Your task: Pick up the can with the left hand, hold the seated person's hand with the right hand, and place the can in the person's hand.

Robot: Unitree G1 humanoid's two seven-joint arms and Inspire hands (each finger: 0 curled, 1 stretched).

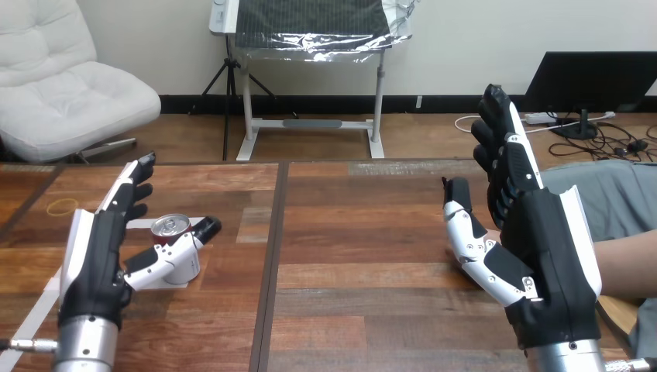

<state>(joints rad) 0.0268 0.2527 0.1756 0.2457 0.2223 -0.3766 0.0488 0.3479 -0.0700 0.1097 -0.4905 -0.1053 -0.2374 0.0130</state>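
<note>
So, the small metal can with the silver lid and red rim [170, 227] is stood upright on the wooden plank tabletop [349, 256], left of the middle, parked on a white flat patch [142, 224]. The left robot hand [97, 248] is seen right beside it, released. Its fingers are stretched out straight and pointed away from the camera, and the thumb is stuck out sideways across the front of the can's lower body. Whether that thumb is actually touching the can can't be told, tbh, but the can isn't gripped. A thin yellow ring [62, 206] is laid flat on the tabletop further left.

Over on the right, the right robot hand [550, 248] is held upright and is released too, with fingers straight up and thumb spread toward the middle. The person's forearm [631, 263] is seen at the right edge, just behind it. The person's hand is hidden by the robot hand, so contact can't be judged.
</note>
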